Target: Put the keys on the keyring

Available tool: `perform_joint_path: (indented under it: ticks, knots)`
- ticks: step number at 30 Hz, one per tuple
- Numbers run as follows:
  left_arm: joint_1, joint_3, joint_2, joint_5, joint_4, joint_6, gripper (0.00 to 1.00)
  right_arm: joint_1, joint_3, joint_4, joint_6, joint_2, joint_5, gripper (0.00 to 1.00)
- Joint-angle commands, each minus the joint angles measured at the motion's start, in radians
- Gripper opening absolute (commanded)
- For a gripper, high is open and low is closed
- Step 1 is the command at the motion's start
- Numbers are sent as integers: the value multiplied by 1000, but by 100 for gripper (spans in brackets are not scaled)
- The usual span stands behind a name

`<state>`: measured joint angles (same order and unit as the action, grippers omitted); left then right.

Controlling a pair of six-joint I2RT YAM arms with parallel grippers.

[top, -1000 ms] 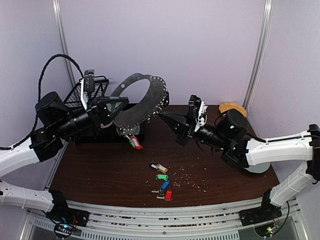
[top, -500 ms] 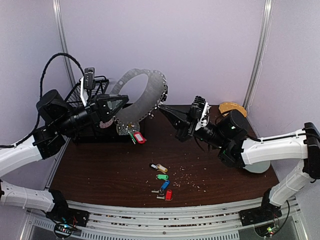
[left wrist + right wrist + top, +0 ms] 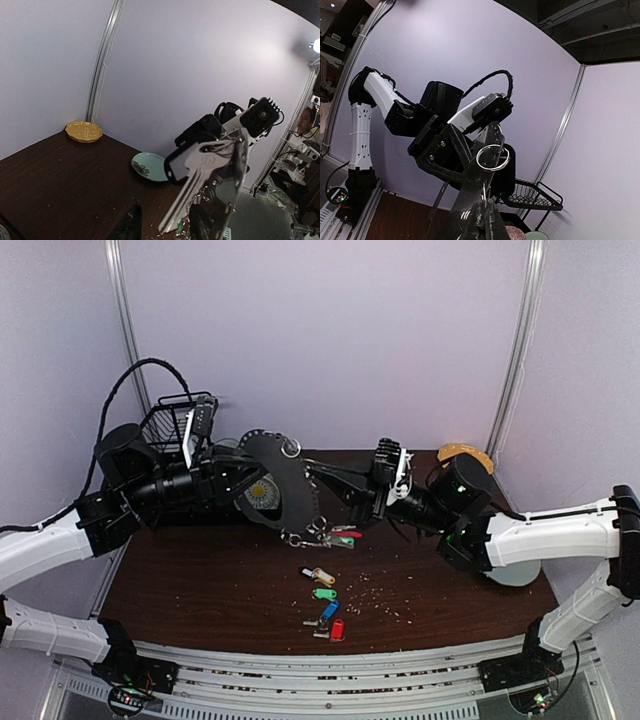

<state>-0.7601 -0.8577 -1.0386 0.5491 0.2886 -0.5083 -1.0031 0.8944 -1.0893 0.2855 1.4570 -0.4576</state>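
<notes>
Now keyring (image 3: 285, 485) between left claw (image 3: 240, 485), open, and right claw (image 3: 322, 476), pinching it.

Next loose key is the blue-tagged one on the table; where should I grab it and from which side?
Take the blue-tagged key by its plastic tag, coming straight down from above. It lies flat on the table, and the tag is its widest part. The red-tagged key lies close beside it, so set the fingers across the tag's narrow width.

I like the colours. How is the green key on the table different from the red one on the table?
The green key lies nearer the middle of the loose group; the red key lies closest to the arms' bases. The green tag lies sideways, while the red tag points more towards the back. Both lie loose on the table, unheld.
</notes>
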Motion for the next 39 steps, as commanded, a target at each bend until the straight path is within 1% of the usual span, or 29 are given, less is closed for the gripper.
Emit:
perform_joint_path:
  ticks: [1, 4, 6, 9, 11, 13, 15, 16, 19, 22, 27, 30, 32, 33, 34, 37, 39]
  knots:
    - [-2, -4, 34, 65, -8, 86, 39, 11, 45, 76, -10, -48, -58, 0]
    - [-3, -22, 27, 64, -98, 153, 44, 13, 53, 133, -25, -55, -82, 0]
    - [-3, -49, 22, 86, -179, 224, 50, 21, 60, 176, -42, -64, -138, 0]
    - [-3, -103, 37, 108, -300, 335, 66, 30, 108, 351, -44, -80, -221, 0]
    - [-3, -122, 59, 144, -346, 392, 75, 35, 136, 464, -41, -93, -268, 0]
    - [-2, -128, 80, 150, -375, 420, 83, 37, 145, 535, -45, -107, -303, 0]
    - [-2, -140, 86, 151, -424, 458, 85, 37, 143, 548, -77, -113, -350, 0]
    - [-2, -146, 86, 142, -451, 480, 89, 37, 141, 544, -101, -114, -367, 0]
    - [-2, -153, 92, 110, -498, 508, 93, 36, 139, 544, -164, -111, -379, 0]
    - [-3, -141, 110, 105, -472, 492, 96, 35, 119, 542, -172, -123, -347, 0]
    - [-3, -132, 116, 99, -438, 472, 96, 36, 112, 534, -193, -134, -298, 0]
    - [-2, -136, 120, 78, -431, 473, 95, 36, 117, 554, -203, -135, -291, 0]
    - [-2, -151, 104, 58, -426, 468, 91, 35, 124, 544, -238, -133, -300, 0]
    - [-3, -165, 86, 58, -429, 464, 87, 35, 126, 528, -264, -130, -311, 0]
    - [-2, -182, 67, 68, -428, 461, 80, 33, 127, 506, -291, -129, -314, 0]
    - [-13, -252, 24, 102, -419, 457, 54, 22, 139, 470, -368, -121, -305, 0]
    - [-37, -289, 8, 103, -410, 477, 39, 12, 152, 456, -431, -114, -273, 0]
